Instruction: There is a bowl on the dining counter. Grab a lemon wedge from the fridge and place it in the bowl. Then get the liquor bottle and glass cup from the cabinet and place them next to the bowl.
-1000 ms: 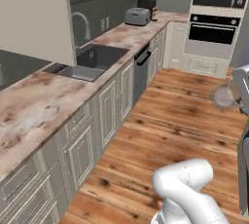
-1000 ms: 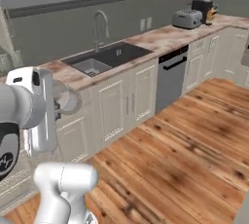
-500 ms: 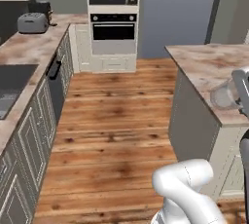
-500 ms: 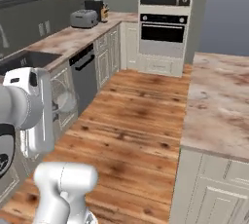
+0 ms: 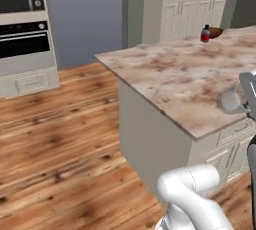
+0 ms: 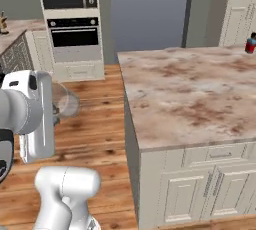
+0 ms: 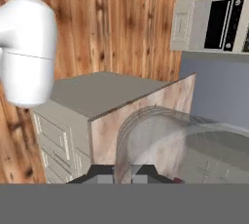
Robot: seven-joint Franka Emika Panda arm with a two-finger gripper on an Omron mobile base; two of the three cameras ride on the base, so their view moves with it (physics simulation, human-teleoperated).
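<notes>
- The dining counter (image 5: 175,74), a long beige stone top with reddish veining on cream cabinets, runs from the near corner toward the far wall.
- The wooden floor (image 5: 55,139) spreads to its left, with a built-in oven (image 6: 75,36) in the wall beyond.
- The white arm (image 6: 30,111) rises close to the camera, carrying its load above the floor just off the counter's near end.
- The bowl (image 5: 215,32), dark brown, sits at the counter's far end.
- The glass cup (image 7: 185,145), clear and greyish, lies tilted on its side, pinched at its rim by the gripper (image 7: 122,173), whose jaws are pressed close on the glass wall.
- The liquor bottle (image 5: 205,33), red with a black cap, stands upright just beside the bowl.
</notes>
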